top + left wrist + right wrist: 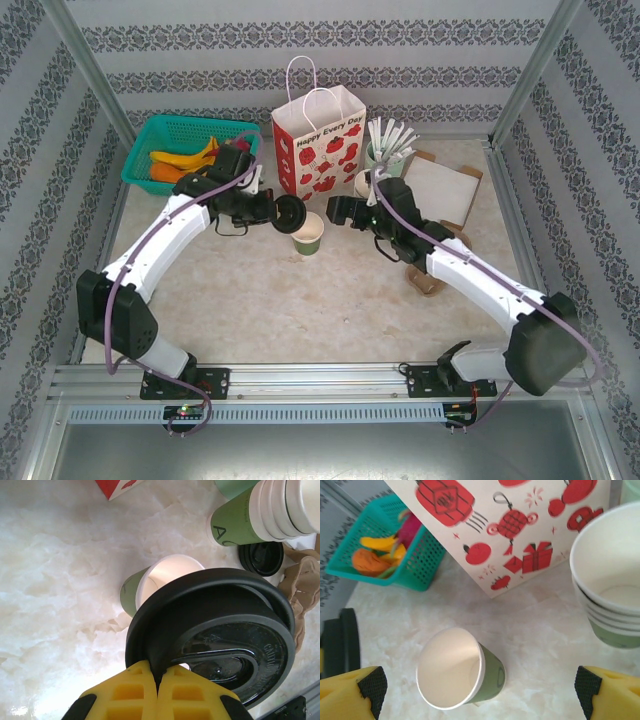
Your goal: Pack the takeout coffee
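So, left gripper point(159, 676): yellow fingers point(125, 695) pressed together, pinching the rim of the round black plastic lid point(215, 640); the lid stands on edge just ahead of the fingertips.
small dark green paper cup point(130, 594): upright on the pale marble-look table point(60, 605), mouth uncovered, white inside, just beyond the held lid and apart from it.
right gripper point(481, 687): fingers point(367, 687) spread as wide as they go, nothing held; the cup stands on the table beyond and below them, touching neither black pad.
from above: the two sets of fingertips face each other, with the cup just off the gap between them.
white paper bag with red prints point(320, 150): upright, beyond both sets of fingertips, much taller than the cup.
stack of cream paper cups point(610, 580): beyond the open finger on the side away from the held lid.
second black lid point(261, 557): flat on the table, past the held lid, beside the stack.
teal plastic basket point(185, 150): behind the left fingers, well apart from the cup.
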`<state>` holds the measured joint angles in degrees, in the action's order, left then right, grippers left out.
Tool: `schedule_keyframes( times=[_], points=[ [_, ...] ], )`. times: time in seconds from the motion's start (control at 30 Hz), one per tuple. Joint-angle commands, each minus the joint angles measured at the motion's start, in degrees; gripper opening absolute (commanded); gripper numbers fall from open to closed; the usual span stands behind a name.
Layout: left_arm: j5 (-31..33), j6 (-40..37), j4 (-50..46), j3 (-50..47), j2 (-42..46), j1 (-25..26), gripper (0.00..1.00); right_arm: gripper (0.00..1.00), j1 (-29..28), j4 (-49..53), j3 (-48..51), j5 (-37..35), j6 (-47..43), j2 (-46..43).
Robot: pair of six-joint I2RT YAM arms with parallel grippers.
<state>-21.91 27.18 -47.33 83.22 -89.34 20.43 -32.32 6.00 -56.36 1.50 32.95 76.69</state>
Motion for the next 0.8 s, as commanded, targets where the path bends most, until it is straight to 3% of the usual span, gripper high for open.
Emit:
schedule_keyframes(
  times=[0.0, 0.1, 0.37, 0.77],
  points=[
    [1.0, -0.7, -7.5, 5.0, -4.1, 0.9, 0.0, 0.98, -1.5, 5.9, -4.4, -4.6, 3.6, 3.8],
    [1.5, -0.9, -10.8, 8.4, -7.6, 1.3, 0.0, 0.98, -2.4, 9.5, -7.3, -5.0, 7.2, 6.3],
    [3.4, -1.0, -14.6, 15.9, -14.7, 3.0, 0.0, 0.98, -1.0, -2.7, -4.0, 9.9, 20.4, 8.9],
    [1.7, -1.0, -14.2, 18.9, -19.3, 3.2, 0.0, 0.98, 0.0, -13.1, 0.3, 13.8, 28.2, 12.6]
  ],
)
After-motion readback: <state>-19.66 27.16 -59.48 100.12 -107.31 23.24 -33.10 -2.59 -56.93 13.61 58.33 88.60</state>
